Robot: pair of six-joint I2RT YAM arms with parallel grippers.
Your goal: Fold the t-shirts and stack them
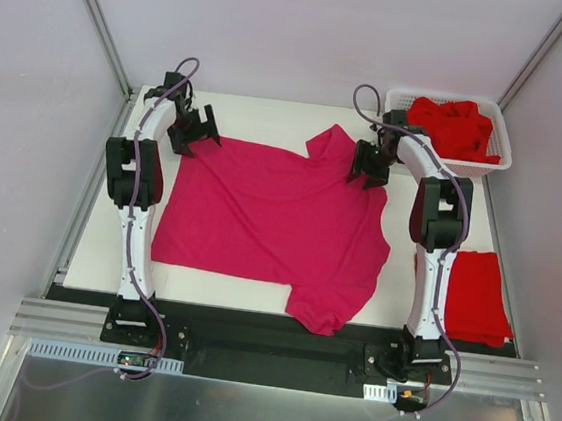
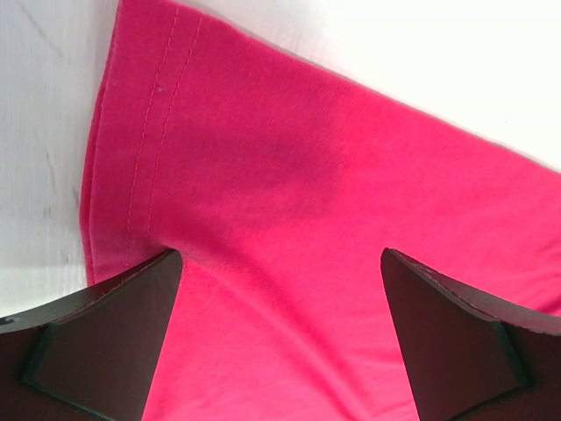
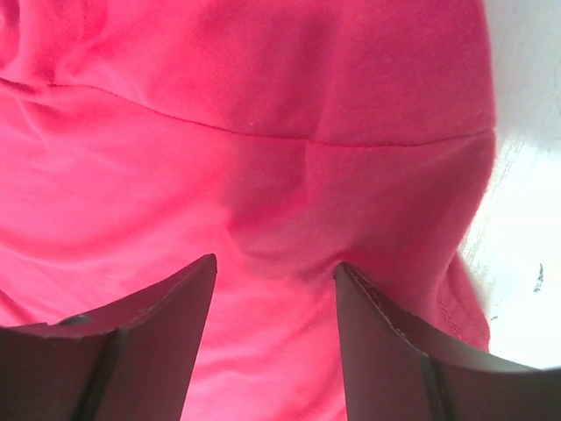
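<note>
The white table point(image 1: 261, 113) is filling the middle of the overhead view, and the magenta-pink t-shirt point(image 1: 270, 219) is lying spread across most of it, turned sideways. Its hem is running along the left side, one sleeve is pointing toward the far edge right of centre, and the other sleeve is reaching just past the near edge. The cloth is lying mostly flat, with some rumpling toward the right. The left arm point(image 1: 136, 205) is stretching along the left edge of the table and the right arm point(image 1: 438, 247) along the right. At the far right corner the white slotted basket point(image 1: 501, 128) is holding bunched red t-shirts point(image 1: 456, 126). A folded red t-shirt point(image 1: 478, 297) is lying at the near right, just to the right of the right arm. The left gripper point(image 1: 197, 129) is hovering over the far left corner of the pink shirt with its jaws standing wide apart; its wrist view is showing the double-stitched hem and bare table beyond it. The right gripper point(image 1: 371, 165) is sitting low over the far right part of the pink shirt, near the far sleeve. Its jaws are standing partly apart, with a seam and slightly puckered cloth showing in the gap. Whether its tips are touching the cloth cannot be told.
</note>
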